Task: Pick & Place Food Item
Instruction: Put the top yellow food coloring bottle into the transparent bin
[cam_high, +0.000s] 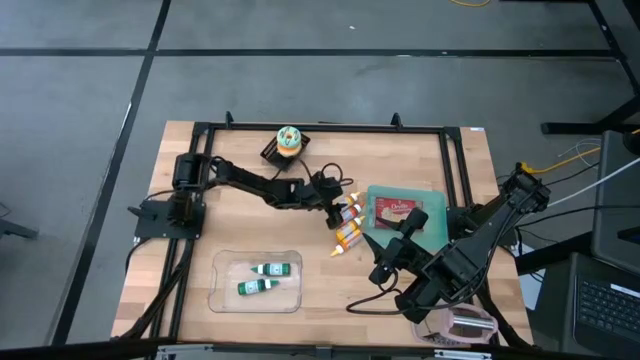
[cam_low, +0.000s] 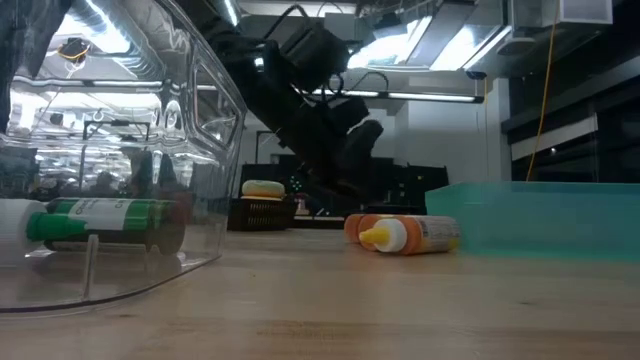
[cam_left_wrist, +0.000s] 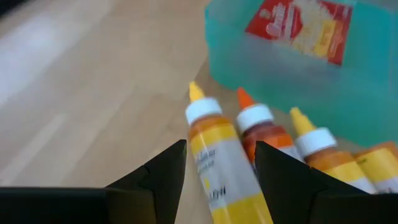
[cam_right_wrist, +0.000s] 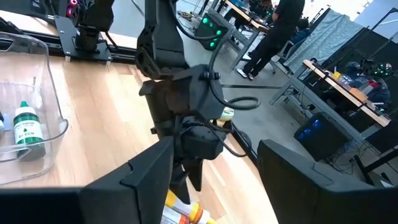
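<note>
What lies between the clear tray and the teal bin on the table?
In the high view, the yellow-capped bottles lie between the clear tray and the teal bin.

Grey floor (cam_high: 80, 120) with dark seams — ceiling strip lights (cam_low: 430, 97) behind.

Both arms matte black w/ looped black cables; left hand (cam_right_wrist: 189, 177) has blunt wedge fingers.

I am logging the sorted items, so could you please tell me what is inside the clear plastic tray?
Inside the clear plastic tray lie two small green-labelled bottles on their sides. Nothing else shows; their undersides are hidden.
</note>
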